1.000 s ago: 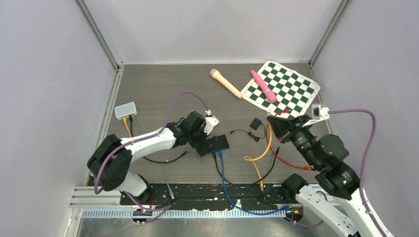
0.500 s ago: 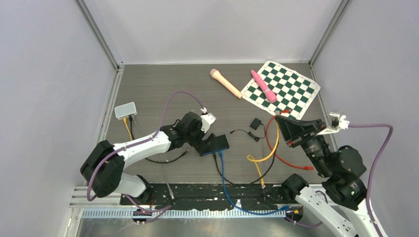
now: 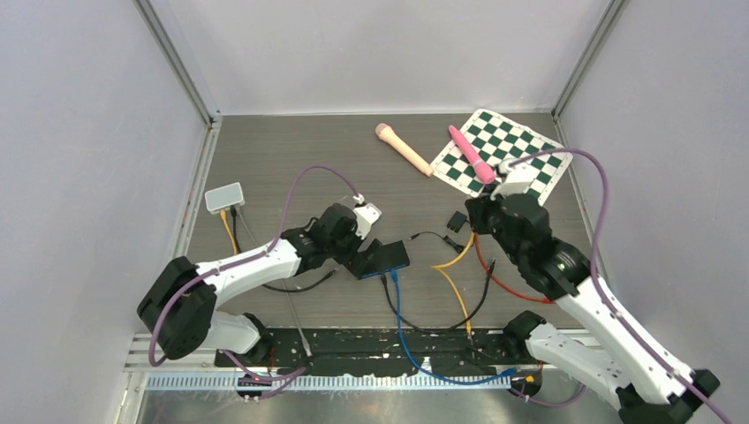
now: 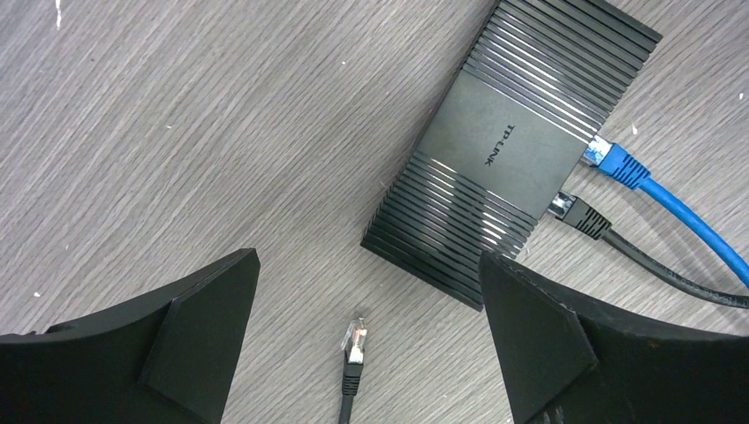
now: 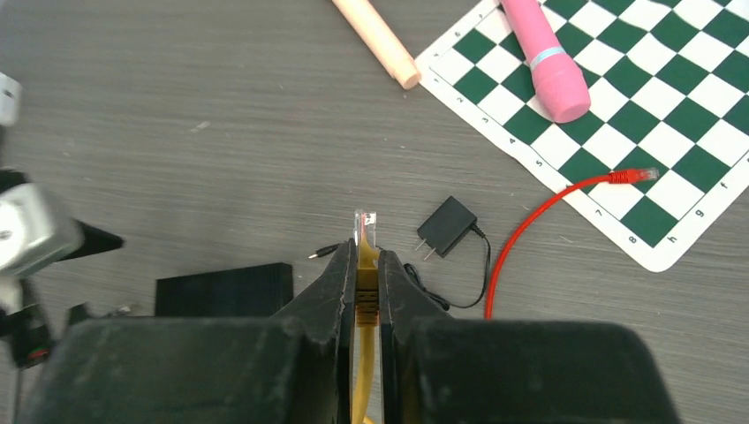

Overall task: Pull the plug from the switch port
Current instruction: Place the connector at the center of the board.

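Over to the left gripper (image 4: pixel 368 265): its jaws are spread as wide as they go and they hold nothing, with only bare table (image 3: pixel 291 159) and a loose black plug (image 4: pixel 354 338) showing in the gap. In the left wrist view the switch (image 4: pixel 512 150) lies flat at 1 o'clock from that gap. On its edge facing 4 o'clock, a blue cable (image 4: pixel 623 165) and a black cable (image 4: pixel 583 218) sit side by side in their ports. Now the right gripper (image 5: pixel 366 265): the jaws are pinched tight on the yellow plug (image 5: pixel 365 223), whose clear tip pokes out past the fingertips, and the yellow cable (image 5: pixel 363 389) trails back between the fingers. That plug is out of the switch and well apart from it. From above, the right gripper hangs at 2 o'clock from the switch, next to a small black adapter (image 3: pixel 457 220). Further out, between 1 and 2 o'clock, lies the checkered mat (image 3: pixel 521 163), with a pink stick (image 3: pixel 471 153) resting on it and a red plug (image 5: pixel 631 175) at its near edge. A peach stick (image 3: pixel 404 148) lies at 12 o'clock from the switch, and a white box (image 3: pixel 224 196) sits at 10 o'clock.
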Available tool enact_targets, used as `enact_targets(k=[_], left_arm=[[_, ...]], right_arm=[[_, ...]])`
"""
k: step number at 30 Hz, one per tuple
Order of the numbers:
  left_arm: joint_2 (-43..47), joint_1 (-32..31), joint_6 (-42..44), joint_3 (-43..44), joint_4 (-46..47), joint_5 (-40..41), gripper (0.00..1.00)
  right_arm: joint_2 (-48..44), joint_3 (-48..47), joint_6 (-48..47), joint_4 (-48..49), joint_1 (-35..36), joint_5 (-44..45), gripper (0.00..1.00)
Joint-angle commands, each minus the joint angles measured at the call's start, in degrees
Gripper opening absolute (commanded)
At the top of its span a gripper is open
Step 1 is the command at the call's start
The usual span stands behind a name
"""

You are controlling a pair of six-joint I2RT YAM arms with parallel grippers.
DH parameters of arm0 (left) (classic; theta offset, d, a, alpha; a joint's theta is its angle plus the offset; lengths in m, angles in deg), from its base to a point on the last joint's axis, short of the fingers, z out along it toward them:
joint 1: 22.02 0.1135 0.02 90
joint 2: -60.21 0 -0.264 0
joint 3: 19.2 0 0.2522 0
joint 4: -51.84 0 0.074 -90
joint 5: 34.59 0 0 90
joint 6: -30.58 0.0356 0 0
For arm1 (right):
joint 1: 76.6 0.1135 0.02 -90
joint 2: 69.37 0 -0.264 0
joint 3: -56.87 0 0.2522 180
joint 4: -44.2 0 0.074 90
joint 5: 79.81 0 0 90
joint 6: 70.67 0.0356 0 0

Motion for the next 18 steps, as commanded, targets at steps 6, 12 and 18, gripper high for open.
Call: enact_targets(k=[6, 12, 18], left_arm=[[6.12, -0.04, -1.88, -1.38, 3.12, 2.58, 1.00], [7.74, -0.06, -2.73, -3.02, 3.48, 2.79, 1.00], [9.23, 0.01, -2.92, -4.54, 2.50, 3.47, 1.00]], right_arm=[[24.09, -7.03, -6.82, 9.42, -15.08, -25.57, 0.08], [40.94, -15.97, -9.91, 7.65, -16.72, -32.62, 0.34], [42.72, -16.61, -6.88, 7.49, -16.82, -35.34, 0.65]])
